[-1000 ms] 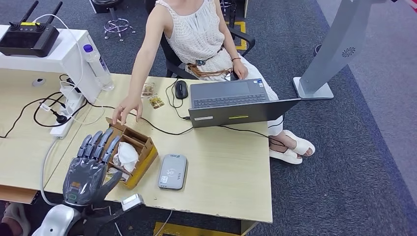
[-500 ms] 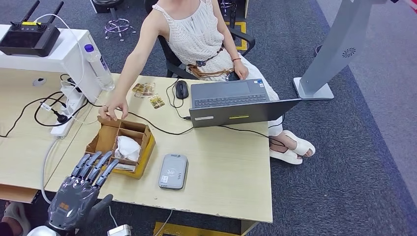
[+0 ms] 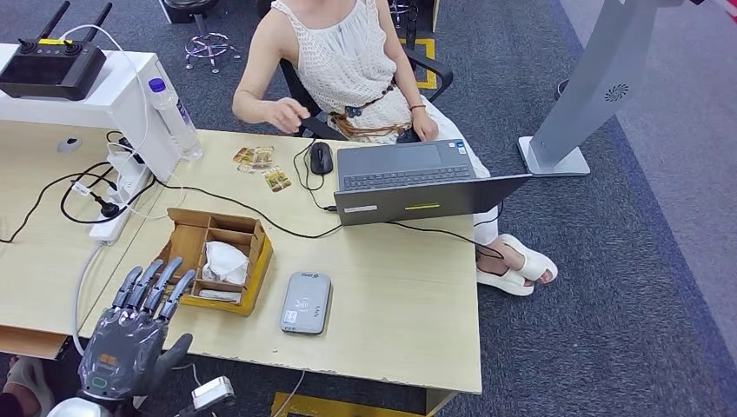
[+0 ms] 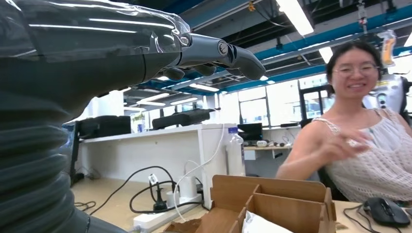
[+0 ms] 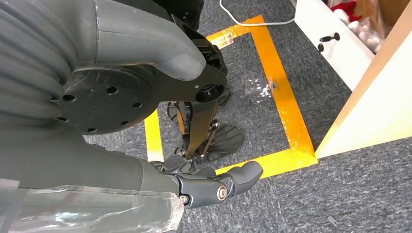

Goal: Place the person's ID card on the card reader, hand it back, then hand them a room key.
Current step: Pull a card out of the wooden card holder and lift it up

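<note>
Pulled back to the lower left of the frame, the left hand [image 3: 130,334] now hovers near the box [image 3: 215,258], fingers [image 3: 149,287] spread and empty; the right hand [image 5: 145,145] hangs, holding nothing. Reader [image 3: 305,302] lies bare; no card or key is clear, so reaching may snag the box.

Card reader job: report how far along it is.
Nothing shows as done: the card reader lies bare on the desk, no card on it. In hand: nothing; the left hand hovers empty, fingers apart, at the desk's near edge beside the cardboard box. The right hand hangs over the floor. Left: reading the ID, returning it, handing over a key.
</note>
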Controlling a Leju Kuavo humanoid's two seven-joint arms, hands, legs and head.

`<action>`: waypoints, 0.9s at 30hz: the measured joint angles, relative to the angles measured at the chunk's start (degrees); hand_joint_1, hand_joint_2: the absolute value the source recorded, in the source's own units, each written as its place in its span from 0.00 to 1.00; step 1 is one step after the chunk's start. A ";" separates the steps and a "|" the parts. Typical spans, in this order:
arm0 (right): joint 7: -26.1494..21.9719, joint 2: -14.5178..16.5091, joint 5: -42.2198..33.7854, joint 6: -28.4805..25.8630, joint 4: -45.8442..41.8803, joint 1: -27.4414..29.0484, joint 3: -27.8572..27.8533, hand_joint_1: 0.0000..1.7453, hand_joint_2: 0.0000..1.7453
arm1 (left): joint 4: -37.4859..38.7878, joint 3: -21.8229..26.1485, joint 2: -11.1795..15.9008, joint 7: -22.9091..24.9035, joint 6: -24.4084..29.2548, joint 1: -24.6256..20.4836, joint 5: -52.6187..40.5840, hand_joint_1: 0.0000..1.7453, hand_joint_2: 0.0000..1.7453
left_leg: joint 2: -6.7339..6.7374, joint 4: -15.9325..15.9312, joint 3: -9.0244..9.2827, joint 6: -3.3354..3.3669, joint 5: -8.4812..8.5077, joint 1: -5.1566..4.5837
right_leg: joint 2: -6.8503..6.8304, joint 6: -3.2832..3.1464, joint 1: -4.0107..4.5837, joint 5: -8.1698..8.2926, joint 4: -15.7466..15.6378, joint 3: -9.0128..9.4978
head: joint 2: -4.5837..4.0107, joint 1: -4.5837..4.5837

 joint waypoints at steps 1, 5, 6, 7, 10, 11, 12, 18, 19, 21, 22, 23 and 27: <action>0.04 0.02 0.05 -0.01 0.00 0.01 -0.16 0.00 1.00 | 0.00 0.02 -0.56 0.55 -0.05 -0.17 -0.41 0.00 1.00 | 0.00 0.00 0.00 0.00 0.00 0.00 | 0.00 0.00 0.00 0.00 0.00 0.00 | 0.00 0.00; 0.30 0.08 0.47 -0.01 -0.02 0.06 -0.85 0.00 1.00 | 0.04 0.24 -2.68 1.87 -0.23 -0.92 -1.24 0.00 1.00 | 0.00 0.01 0.00 0.00 0.00 -0.01 | 0.00 0.01 0.00 0.00 -0.01 0.01 | 0.00 0.00; 0.36 0.08 0.63 -0.01 -0.02 0.06 -0.93 0.00 1.00 | 0.13 0.34 -3.15 1.98 -0.37 -1.19 -1.25 0.00 1.00 | 0.00 0.01 0.00 0.00 0.00 -0.01 | 0.00 0.01 -0.01 0.00 -0.01 0.01 | 0.00 0.00; 0.44 0.09 0.86 -0.01 -0.02 0.07 -1.00 0.00 1.00 | 0.32 0.46 -3.60 2.02 -0.62 -1.55 -1.23 0.00 1.00 | -0.01 0.01 0.00 0.00 0.00 -0.01 | -0.01 0.01 -0.01 0.00 -0.01 0.01 | 0.00 0.00; 0.88 0.12 1.69 0.01 -0.02 0.05 -1.09 0.00 1.00 | 1.81 1.03 -5.08 1.64 -1.33 -3.14 -0.98 0.00 1.00 | -0.01 0.01 0.01 0.00 0.00 -0.01 | -0.01 0.00 -0.01 0.01 -0.01 0.01 | 0.00 -0.01; 1.02 0.14 1.92 0.01 -0.03 0.05 -1.11 0.00 1.00 | 2.48 1.26 -5.56 1.43 -1.46 -3.73 -0.90 0.00 1.00 | -0.01 0.01 0.01 0.00 0.00 0.00 | -0.01 -0.01 -0.01 0.01 -0.01 0.01 | 0.00 -0.01; 1.10 0.16 2.09 0.01 -0.03 0.05 -1.13 0.00 1.00 | 3.11 1.46 -5.99 1.21 -1.55 -4.25 -0.85 0.00 1.00 | -0.01 0.01 0.01 0.00 0.01 0.00 | -0.01 -0.02 -0.01 0.02 0.00 0.01 | 0.00 -0.01; 1.18 0.20 2.41 0.03 -0.05 0.05 -1.27 0.00 1.00 | 5.29 2.03 -7.63 0.78 -1.76 -5.79 -0.84 0.00 1.00 | 0.01 0.01 0.01 0.00 0.02 0.00 | 0.00 -0.05 0.00 0.04 0.00 0.00 | 0.00 0.00; 1.24 0.20 2.55 0.05 -0.06 0.05 -1.29 0.00 1.00 | 5.58 2.16 -7.87 0.73 -1.80 -6.02 -0.84 0.00 1.00 | 0.00 0.01 0.01 0.00 0.02 0.00 | 0.00 -0.04 0.00 0.04 0.00 0.00 | 0.00 -0.01; 1.36 0.20 3.00 0.11 -0.07 0.02 -1.30 0.00 1.00 | 6.52 2.43 -8.45 0.49 -2.00 -6.79 -0.85 0.00 1.00 | -0.01 0.01 0.00 0.00 0.01 0.00 | -0.01 -0.04 0.00 0.04 0.00 0.00 | 0.00 0.00; 1.44 0.20 3.26 0.14 -0.07 0.01 -1.29 0.00 1.00 | 7.25 2.54 -8.79 0.32 -2.15 -7.32 -0.86 0.00 1.00 | -0.01 0.01 0.00 0.00 0.01 0.00 | -0.02 -0.04 0.00 0.03 0.00 0.00 | 0.00 0.00; 1.48 0.20 3.45 0.16 -0.07 0.00 -1.30 0.00 1.00 | 8.04 2.62 -9.15 0.11 -2.27 -7.87 -0.87 0.00 1.00 | -0.01 0.01 0.00 0.00 0.01 0.00 | -0.02 -0.04 0.00 0.04 0.00 0.00 | 0.00 0.00; 1.61 0.20 4.13 0.16 -0.07 -0.03 -1.30 0.00 1.00 | 11.41 2.80 -10.57 -0.39 -2.63 -9.99 -0.97 0.00 1.00 | 0.00 0.01 0.01 0.00 0.02 0.00 | -0.01 -0.04 0.00 0.04 0.00 0.00 | 0.00 0.00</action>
